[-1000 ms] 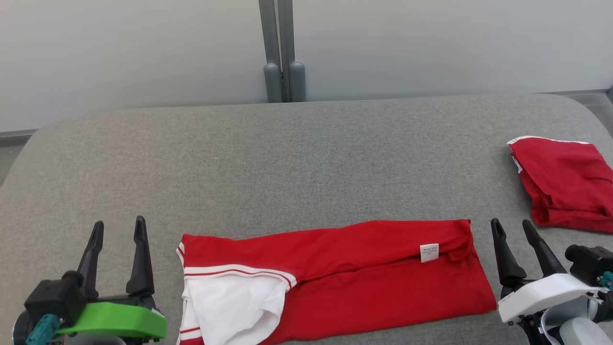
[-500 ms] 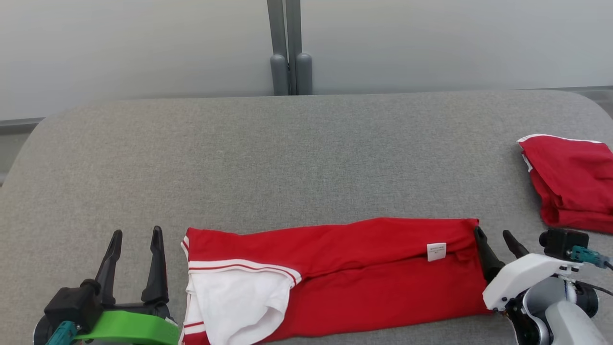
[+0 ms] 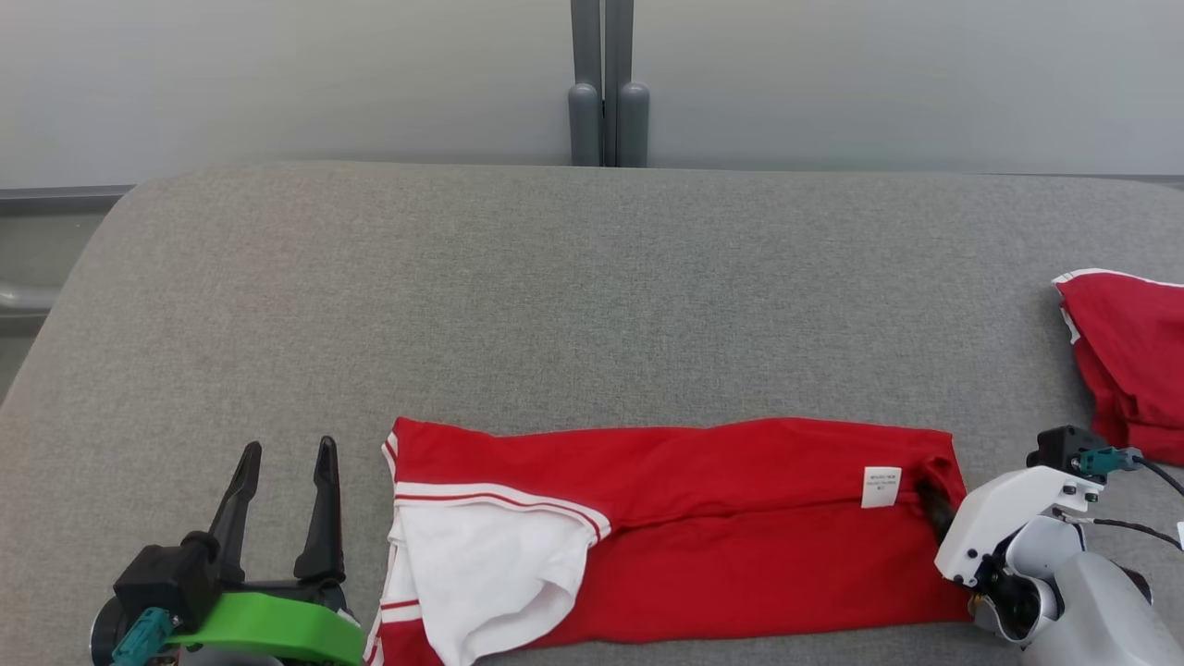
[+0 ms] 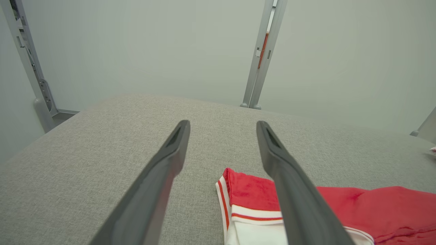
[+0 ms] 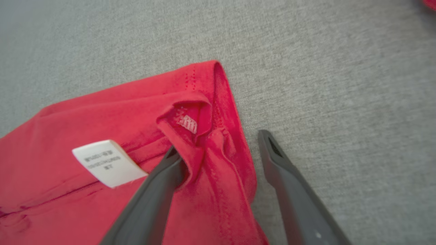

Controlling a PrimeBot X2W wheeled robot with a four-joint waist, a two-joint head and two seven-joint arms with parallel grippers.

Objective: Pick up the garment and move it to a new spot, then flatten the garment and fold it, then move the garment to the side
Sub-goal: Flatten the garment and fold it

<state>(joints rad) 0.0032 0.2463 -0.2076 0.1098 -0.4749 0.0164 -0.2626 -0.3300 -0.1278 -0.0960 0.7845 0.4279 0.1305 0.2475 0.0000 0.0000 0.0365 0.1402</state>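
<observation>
- Right end effector (image 5: 219,143), released, straddles the garment (image 3: 740,518) at its 3 o'clock hem: pinch both layers.
- Left end effector (image 3: 288,446), released, waits at 9 o'clock: grip likewise.

Bright even diffuse light, faint soft shadows, no glare, sharp focus, wide-angle bending in wrist views

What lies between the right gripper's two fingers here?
The hemmed end of the red garment. In the right wrist view the open right gripper straddles it: one finger over the fabric, the other over bare grey surface.
</observation>
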